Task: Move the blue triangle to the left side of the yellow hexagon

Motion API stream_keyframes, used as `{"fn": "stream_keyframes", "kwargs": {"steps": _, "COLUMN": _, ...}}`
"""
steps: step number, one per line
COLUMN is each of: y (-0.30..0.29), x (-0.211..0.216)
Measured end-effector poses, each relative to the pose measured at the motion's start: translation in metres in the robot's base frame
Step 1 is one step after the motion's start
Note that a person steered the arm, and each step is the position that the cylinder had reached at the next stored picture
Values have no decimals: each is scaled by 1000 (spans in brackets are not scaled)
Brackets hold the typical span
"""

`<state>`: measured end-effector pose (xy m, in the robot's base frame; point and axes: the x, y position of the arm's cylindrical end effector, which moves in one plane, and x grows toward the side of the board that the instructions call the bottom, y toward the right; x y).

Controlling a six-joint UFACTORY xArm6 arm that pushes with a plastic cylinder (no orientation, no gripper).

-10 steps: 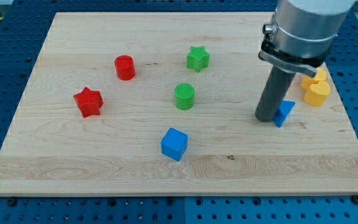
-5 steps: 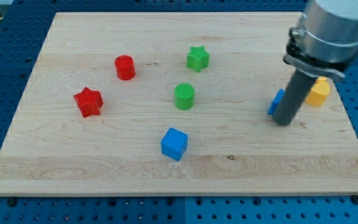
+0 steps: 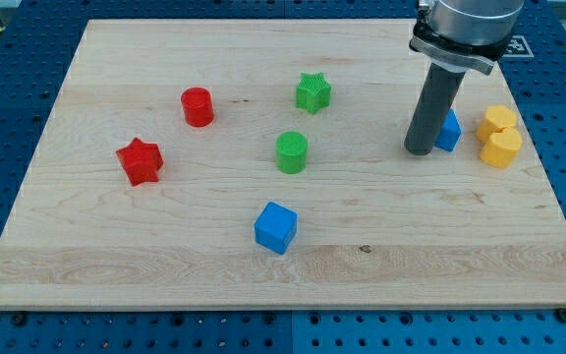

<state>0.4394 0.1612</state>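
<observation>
The blue triangle [image 3: 449, 131] sits on the wooden board at the view's right, partly hidden behind my rod. My tip [image 3: 420, 151] rests on the board right at the triangle's left side, touching or almost touching it. Two yellow blocks stand to the triangle's right: one [image 3: 496, 121] higher up and one [image 3: 501, 148] just below it, close together. I cannot tell for sure which is the hexagon. A small gap separates the triangle from them.
A green star [image 3: 312, 91] and a green cylinder [image 3: 292, 151] sit near the middle. A red cylinder [image 3: 198, 106] and a red star [image 3: 140, 161] are at the left. A blue cube [image 3: 275, 226] lies lower middle. The board's right edge [image 3: 548, 167] is near the yellow blocks.
My rod swung from the triangle's left to its right, then back to its left. The blue triangle moved up the view and now sits just left of the yellow blocks.
</observation>
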Motion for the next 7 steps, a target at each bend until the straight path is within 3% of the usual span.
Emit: {"fn": "stream_keyframes", "kwargs": {"steps": 7, "y": 38, "x": -16}}
